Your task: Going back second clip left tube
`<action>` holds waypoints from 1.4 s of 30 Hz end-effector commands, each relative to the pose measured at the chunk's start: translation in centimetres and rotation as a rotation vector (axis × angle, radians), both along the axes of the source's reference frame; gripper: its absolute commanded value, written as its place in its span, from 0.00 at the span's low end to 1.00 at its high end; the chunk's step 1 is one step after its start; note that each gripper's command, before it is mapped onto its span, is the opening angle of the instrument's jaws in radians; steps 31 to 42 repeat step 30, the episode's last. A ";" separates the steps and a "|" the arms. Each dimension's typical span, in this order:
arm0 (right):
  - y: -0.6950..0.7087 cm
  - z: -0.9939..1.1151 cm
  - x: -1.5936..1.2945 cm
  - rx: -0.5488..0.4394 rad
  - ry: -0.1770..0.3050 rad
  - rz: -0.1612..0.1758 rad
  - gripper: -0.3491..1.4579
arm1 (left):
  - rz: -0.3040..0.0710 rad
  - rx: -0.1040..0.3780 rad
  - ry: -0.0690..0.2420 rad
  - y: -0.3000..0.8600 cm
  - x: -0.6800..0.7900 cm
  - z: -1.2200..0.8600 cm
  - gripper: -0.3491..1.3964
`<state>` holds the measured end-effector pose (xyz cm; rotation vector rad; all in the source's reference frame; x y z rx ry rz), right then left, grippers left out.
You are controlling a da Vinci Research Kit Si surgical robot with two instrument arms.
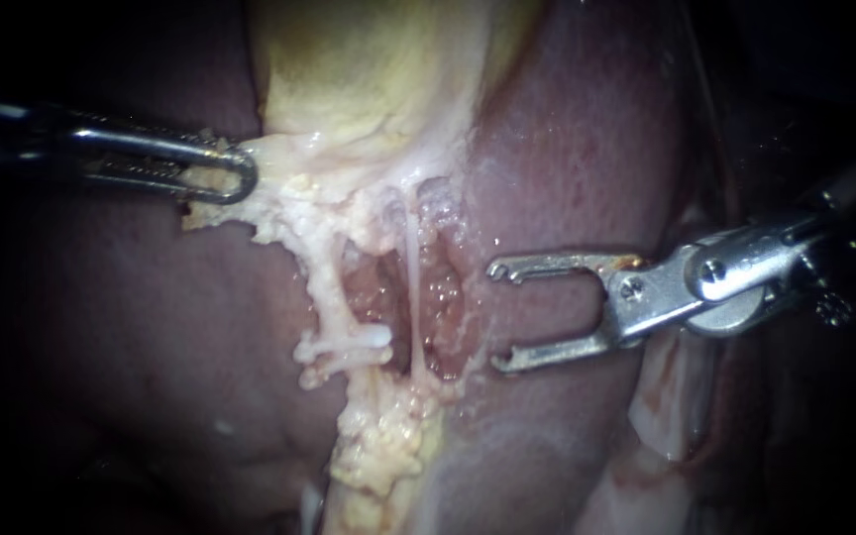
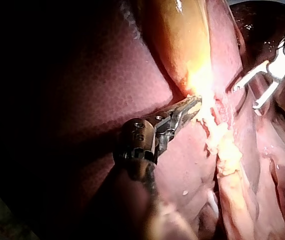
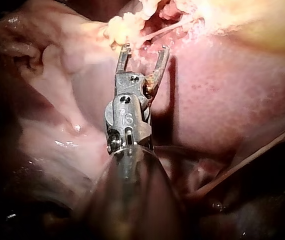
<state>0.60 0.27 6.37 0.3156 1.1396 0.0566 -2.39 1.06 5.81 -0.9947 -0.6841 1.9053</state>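
Observation:
Two pale strands cross a raw window under the yellow gallbladder (image 1: pixel 369 69). The thicker left tube (image 1: pixel 324 282) carries a white clip (image 1: pixel 349 344) across its lower end. The thin right tube (image 1: pixel 414 287) runs bare. My left instrument (image 1: pixel 222 174) comes in from the left, its jaws shut on the whitish tissue at the gallbladder's edge (image 1: pixel 250 213), also seen in the left wrist view (image 2: pixel 190 105). My right instrument (image 1: pixel 496 315) stands just right of the window, jaws wide open and empty, apart from both tubes. The right wrist view shows the same open jaws (image 3: pixel 143 50) short of the strands.
Dark red liver (image 1: pixel 587 149) lies on both sides of the window. Lumpy yellow-white fat (image 1: pixel 383 456) trails down below the tubes. In the left wrist view my right instrument (image 2: pixel 246 97) shows beyond the fat, open.

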 end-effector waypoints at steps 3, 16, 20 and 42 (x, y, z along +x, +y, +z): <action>0.00 0.00 0.00 0.000 0.000 0.000 0.47 | -0.001 -0.001 0.001 0.00 -0.02 0.01 0.00; 0.00 0.00 0.00 0.000 0.001 0.000 0.47 | -0.003 -0.010 0.004 0.00 -0.34 0.40 0.00; 0.00 0.00 0.00 -0.005 0.002 -0.003 0.47 | 0.002 -0.008 0.001 0.00 -0.43 0.48 0.00; -0.01 -0.02 0.02 0.004 0.016 -0.012 0.47 | 0.003 -0.008 0.000 0.00 -0.42 0.49 0.00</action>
